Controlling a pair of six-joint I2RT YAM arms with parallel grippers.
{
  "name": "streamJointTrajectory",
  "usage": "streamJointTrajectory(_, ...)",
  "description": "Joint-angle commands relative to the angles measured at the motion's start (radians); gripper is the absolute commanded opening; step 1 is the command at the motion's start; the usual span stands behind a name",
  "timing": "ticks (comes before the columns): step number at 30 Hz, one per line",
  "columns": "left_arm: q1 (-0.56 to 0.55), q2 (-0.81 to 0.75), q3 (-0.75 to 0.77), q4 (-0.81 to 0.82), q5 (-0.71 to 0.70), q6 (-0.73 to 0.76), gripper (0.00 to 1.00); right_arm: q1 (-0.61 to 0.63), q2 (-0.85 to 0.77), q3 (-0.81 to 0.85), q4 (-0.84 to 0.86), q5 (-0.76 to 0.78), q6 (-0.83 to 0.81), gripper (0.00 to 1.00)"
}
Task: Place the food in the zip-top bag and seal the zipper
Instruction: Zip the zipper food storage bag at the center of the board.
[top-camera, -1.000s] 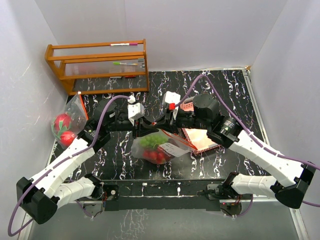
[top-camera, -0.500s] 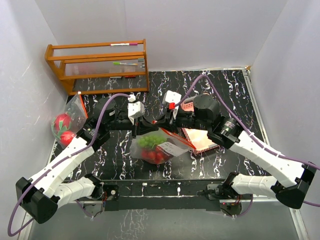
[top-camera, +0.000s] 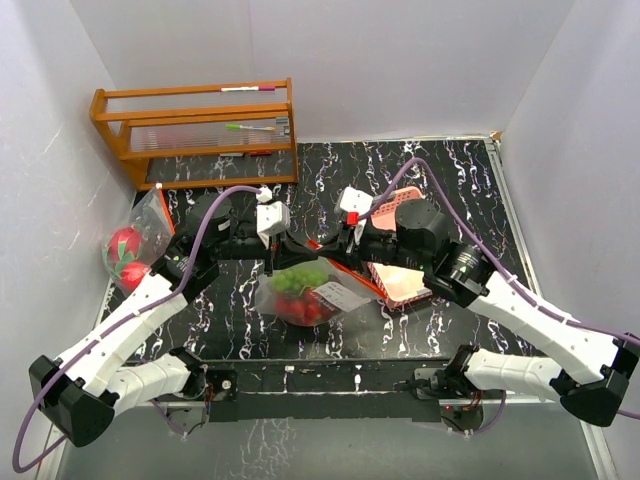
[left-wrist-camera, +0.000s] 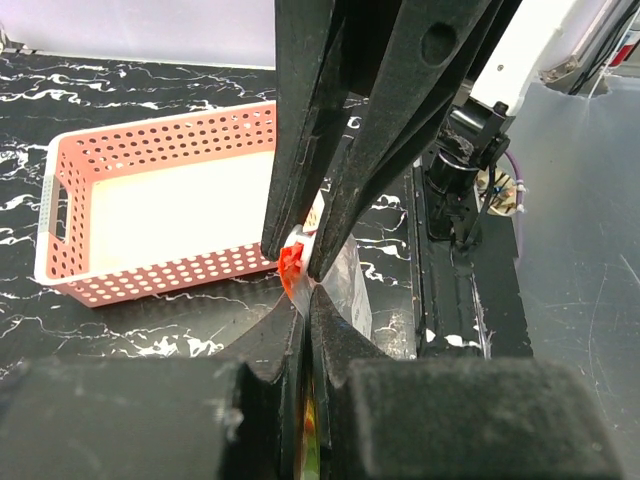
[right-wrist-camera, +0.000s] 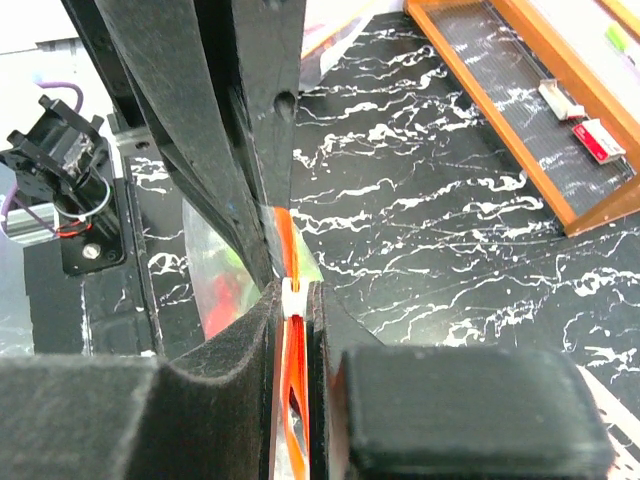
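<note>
A clear zip-top bag (top-camera: 312, 296) hangs over the table's middle, holding green grapes (top-camera: 300, 278) and red fruit (top-camera: 300, 309). Its orange zipper strip (right-wrist-camera: 296, 250) runs along the top. My left gripper (top-camera: 288, 252) is shut on the bag's top edge, which the left wrist view (left-wrist-camera: 308, 300) shows pinched between the jaws. My right gripper (top-camera: 322, 252) faces it, shut on the strip at the white slider (right-wrist-camera: 292, 296). The two grippers nearly touch tip to tip. A second clear bag (top-camera: 135, 245) at the left wall holds a pink-red dragon fruit (top-camera: 124, 243) and a red apple (top-camera: 133, 274).
A pink mesh basket (top-camera: 405, 284) sits under my right arm, with nothing in it in the left wrist view (left-wrist-camera: 160, 210). A wooden rack (top-camera: 195, 130) with pens stands at the back left and shows in the right wrist view (right-wrist-camera: 540, 90). White walls close in left and right.
My right arm has shifted slightly right and toward the front. The bag has swung a little left beneath the grippers. More of the pink basket shows behind the right wrist. The left gripper has barely moved.
</note>
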Motion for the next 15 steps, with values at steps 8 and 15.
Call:
streamJointTrajectory(8,0.006,-0.078,0.104,-0.026,-0.048,0.035,0.00,-0.012,-0.074,-0.083,-0.013,0.122,0.016,0.09)
streamJointTrajectory(15,0.006,-0.101,0.130,-0.040,-0.218,0.060,0.00,-0.014,-0.116,-0.137,-0.012,0.125,0.046,0.09)
